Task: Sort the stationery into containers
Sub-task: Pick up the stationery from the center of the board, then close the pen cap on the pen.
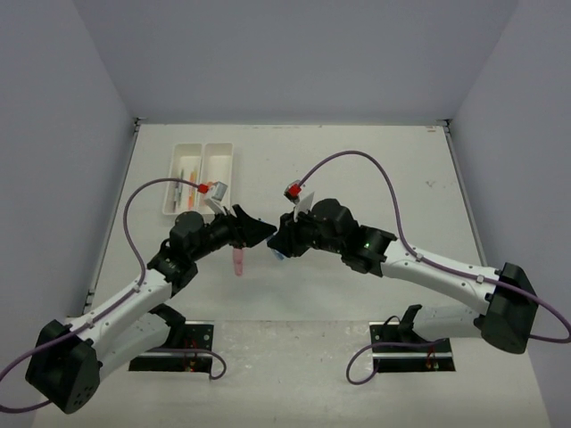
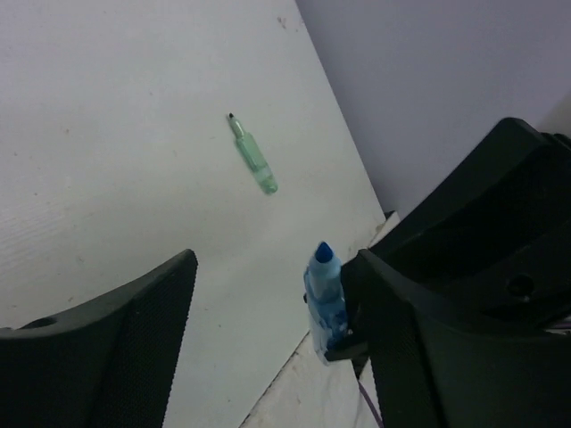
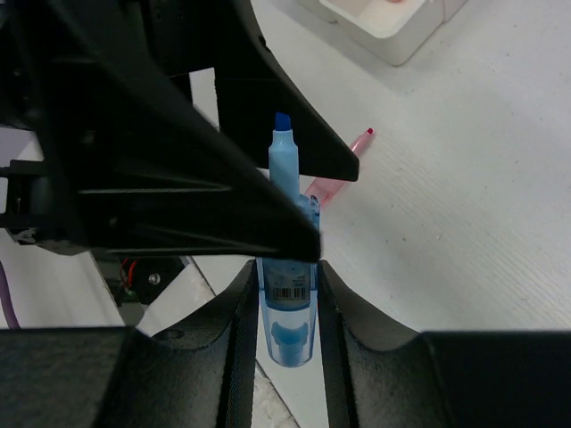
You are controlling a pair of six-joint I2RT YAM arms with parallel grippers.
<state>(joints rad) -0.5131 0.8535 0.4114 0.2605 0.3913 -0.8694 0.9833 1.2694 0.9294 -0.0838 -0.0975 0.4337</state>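
Right wrist view gives me the clearest read: my right pincer (image 3: pixel 284 276) is pinching a blue highlighter (image 3: pixel 284 169) by its barcoded lower body, with the chisel tip pointing up the frame. That tip end sits between the two black fingers (image 3: pixel 178 196) of the left pincer (image 3: pixel 332 209), one crossing in front of the barrel and one behind it; I cannot tell whether either touches it. From the left wrist I see the left pincer spread wide, with the highlighter just beside its right-hand finger and well clear of the other. A green marker (image 2: pixel 254 156) lies alone on the white worktop (image 2: pixel 107 134), in the upper middle of that frame. On the top external view both pincers meet at frame centre, and a pink marker (image 1: pixel 238 259) lies on the worktop just below the left one. The twin white trays (image 1: pixel 221 160) sit in the upper left, with some orange items (image 1: pixel 186 174) in the left compartment
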